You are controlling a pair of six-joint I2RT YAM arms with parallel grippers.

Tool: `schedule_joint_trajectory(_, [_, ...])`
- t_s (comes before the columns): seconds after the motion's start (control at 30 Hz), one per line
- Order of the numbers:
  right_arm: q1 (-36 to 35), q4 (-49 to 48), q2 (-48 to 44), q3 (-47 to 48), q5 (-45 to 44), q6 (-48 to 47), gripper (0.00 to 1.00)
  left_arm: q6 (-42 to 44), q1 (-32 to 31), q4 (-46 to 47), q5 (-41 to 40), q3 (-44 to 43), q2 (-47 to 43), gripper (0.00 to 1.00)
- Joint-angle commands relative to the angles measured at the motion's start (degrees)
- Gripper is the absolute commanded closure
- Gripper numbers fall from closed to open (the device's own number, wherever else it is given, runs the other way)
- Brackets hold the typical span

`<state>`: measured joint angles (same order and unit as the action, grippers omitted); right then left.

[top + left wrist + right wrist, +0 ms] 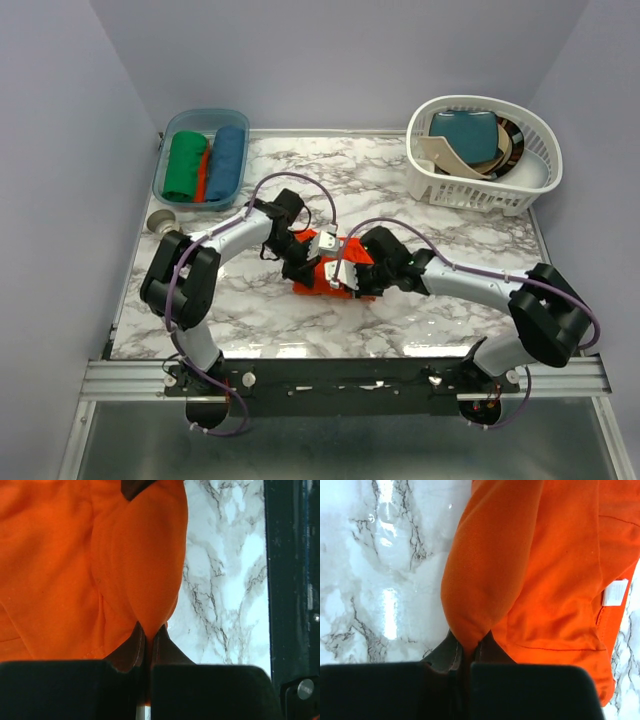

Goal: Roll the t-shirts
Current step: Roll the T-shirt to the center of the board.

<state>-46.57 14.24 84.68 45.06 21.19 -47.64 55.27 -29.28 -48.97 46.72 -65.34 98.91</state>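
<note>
A bright orange-red t-shirt (322, 272) lies bunched in the middle of the marble table, between my two grippers. My left gripper (300, 262) holds its left side. In the left wrist view the jaws (149, 631) are shut, with a fold of the orange cloth (75, 555) pinched between them. My right gripper (356, 276) is at the shirt's right side. Its jaws (468, 644) are shut on another fold of the same shirt (545, 555), whose white label (615, 591) shows. The arms hide much of the shirt from above.
A blue bin (160, 176) at the back left holds a green roll (184, 165), an orange-red one (204, 174) and a blue one (227, 162). A white basket (546, 132) with dishes stands at the back right. A small grey metal cup lies at the left edge.
</note>
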Motion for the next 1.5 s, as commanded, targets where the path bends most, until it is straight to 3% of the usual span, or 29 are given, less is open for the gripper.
schedule_joint_trajectory(0.0, [0.9,7.9,-1.6,3.3,0.9,3.5,1.0,5.3,1.2,-11.1,6.1,-6.2,3.6,1.0])
schedule_joint_trajectory(0.23, [8.4,28.1,1.3,9.7,16.5,-0.1,1.0,14.2,4.9,-37.8,13.0,-18.7,15.3,1.0])
schedule_joint_trajectory(0.33, [11.8,32.7,5.5,11.1,19.9,-1.7,1.0,12.5,5.7,-37.9,13.0,-20.6,17.6,1.0])
schedule_joint_trajectory(0.5, [17.9,44.0,19.7,21.4,27.7,-6.2,1.0,7.9,7.4,-37.8,15.1,-25.9,23.2,1.0])
schedule_joint_trajectory(0.77, [21.3,53.4,31.1,29.1,28.7,-11.2,1.0,4.6,8.4,-37.9,14.3,-34.5,30.5,1.0])
schedule_joint_trajectory(0.83, [21.6,55.6,34.2,32.1,28.5,-12.1,0.99,5.3,8.5,-37.9,13.7,-34.7,31.2,0.96])
schedule_joint_trajectory(0.9, [21.8,56.7,36.1,33.9,27.8,-12.6,1.0,5.6,9.1,-37.6,12.0,-34.8,31.0,0.81])
schedule_joint_trajectory(1.0, [21.9,60.3,40.1,38.3,27.4,-13.2,1.0,7.2,11.2,-37.2,8.5,-35.3,28.1,0.67])
schedule_joint_trajectory(1.2, [22.0,65.1,48.0,46.1,26.0,-10.2,0.99,8.0,12.7,-28.6,-0.5,-31.7,13.5,0.54])
schedule_joint_trajectory(1.3, [22.2,68.5,51.8,49.6,26.1,-9.2,0.98,6.9,9.8,-14.4,-4.7,-19.6,4.1,0.48])
schedule_joint_trajectory(1.33, [22.3,68.9,52.4,50.4,26.0,-8.4,0.98,6.4,8.5,-5.1,-8.5,-10.9,-3.1,0.47])
schedule_joint_trajectory(1.47, [22.7,71.8,55.3,53.1,26.1,-6.9,0.98,-1.0,0.5,20.2,-15.6,10.6,-19.8,0.41])
